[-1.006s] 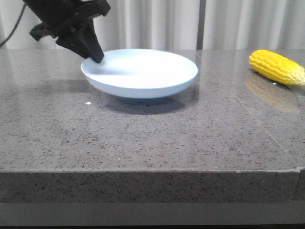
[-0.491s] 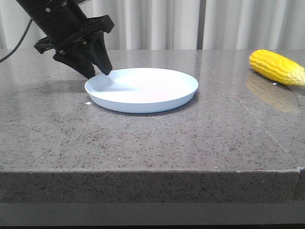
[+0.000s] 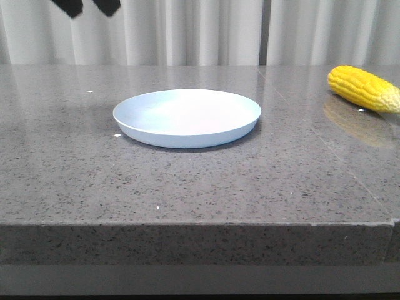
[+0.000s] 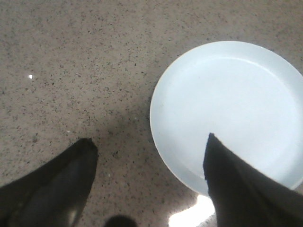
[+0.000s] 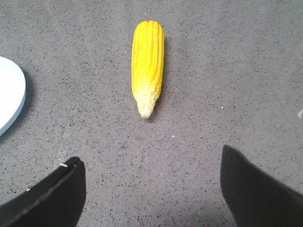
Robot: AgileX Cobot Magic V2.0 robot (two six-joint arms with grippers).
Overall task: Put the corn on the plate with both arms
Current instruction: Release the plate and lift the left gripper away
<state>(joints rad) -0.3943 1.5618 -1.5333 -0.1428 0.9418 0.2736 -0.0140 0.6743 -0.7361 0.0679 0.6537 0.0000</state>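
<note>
The pale blue-white plate [image 3: 187,117] lies flat and empty on the grey stone table, left of centre. It also shows in the left wrist view [image 4: 227,113] and its edge shows in the right wrist view [image 5: 9,94]. The yellow corn [image 3: 364,88] lies on the table at the far right, apart from the plate; in the right wrist view the corn [image 5: 148,64] points its pale tip toward the gripper. My left gripper [image 3: 89,6] is open and empty, high above the table, left of the plate. My right gripper [image 5: 151,163] is open and empty, above bare table short of the corn.
The table's front edge [image 3: 200,225] runs across the front view. White curtains [image 3: 206,31] hang behind the table. A seam in the stone [image 3: 294,106] runs between plate and corn.
The left gripper set the plate down on the table, let go of its rim and rose up and out of most of the front view. The corn has not moved.
</note>
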